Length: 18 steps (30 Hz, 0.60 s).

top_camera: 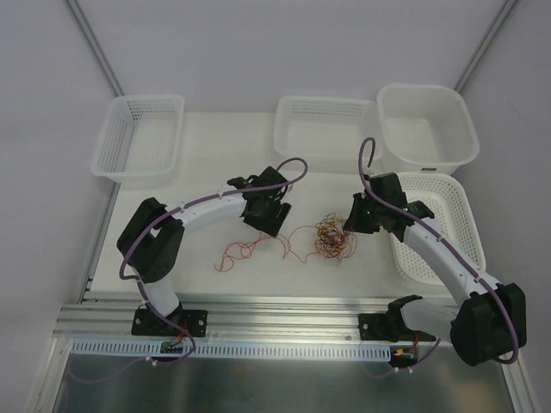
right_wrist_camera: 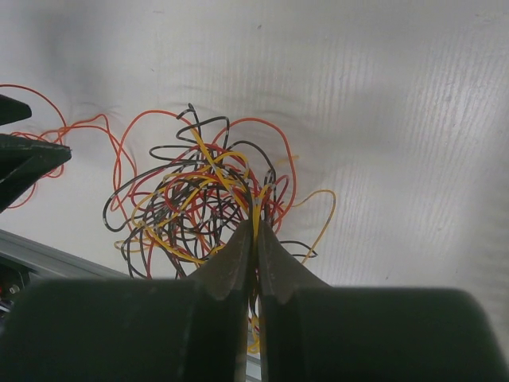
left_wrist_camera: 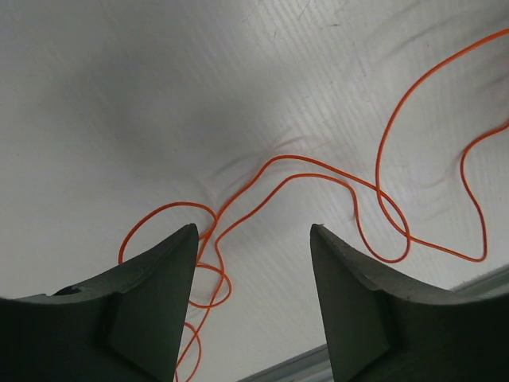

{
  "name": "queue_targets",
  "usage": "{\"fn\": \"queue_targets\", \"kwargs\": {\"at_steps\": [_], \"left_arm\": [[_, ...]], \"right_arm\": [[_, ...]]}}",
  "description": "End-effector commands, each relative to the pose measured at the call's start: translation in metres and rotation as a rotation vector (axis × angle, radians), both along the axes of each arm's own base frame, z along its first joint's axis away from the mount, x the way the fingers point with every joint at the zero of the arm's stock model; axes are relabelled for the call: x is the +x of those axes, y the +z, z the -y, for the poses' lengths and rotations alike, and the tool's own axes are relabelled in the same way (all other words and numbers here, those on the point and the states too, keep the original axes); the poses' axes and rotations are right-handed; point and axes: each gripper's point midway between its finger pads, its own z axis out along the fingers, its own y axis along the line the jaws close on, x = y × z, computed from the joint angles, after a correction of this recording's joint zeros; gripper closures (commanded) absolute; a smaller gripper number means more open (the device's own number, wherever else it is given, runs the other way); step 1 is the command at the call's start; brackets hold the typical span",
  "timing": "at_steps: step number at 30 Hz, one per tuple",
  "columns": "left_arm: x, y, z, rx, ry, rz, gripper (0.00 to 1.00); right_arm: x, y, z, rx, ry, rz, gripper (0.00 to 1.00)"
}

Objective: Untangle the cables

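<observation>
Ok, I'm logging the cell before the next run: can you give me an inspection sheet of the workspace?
Surface: white table.
Job's things: tangle of cables at centre; orange strand stretched out to its left.
Clutter: nothing seen.
Grippers: left gripper open over the orange strand; right gripper shut on the tangle of cables, a yellow wire at its tips.
Cables: purple arm cables run along both arms, apart from the tangle.
Surroundings: three lattice baskets and one tub around the far and right edges; metal rail at the near edge.
</observation>
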Motion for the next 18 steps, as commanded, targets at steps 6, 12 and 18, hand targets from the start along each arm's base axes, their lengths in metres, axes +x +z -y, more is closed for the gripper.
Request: {"fn": "queue_targets", "kwargs": {"at_steps": [6, 12, 18], "left_arm": [[0.013, -0.004, 0.011, 0.038, -0.211, 0.046, 0.52], [0.004, -0.018, 0.014, 0.029, -0.259, -0.009, 0.56], [-0.003, -0.028, 0.017, 0.022, -0.279, -0.05, 0.62]], "right_arm": [[-0.001, 0.008, -0.006, 0.034, 0.026, 0.045, 0.95], [-0.001, 0.006, -0.006, 0.032, 0.028, 0.043, 0.95], [0.001, 0.005, -0.007, 0.032, 0.024, 0.042, 0.95]]}}
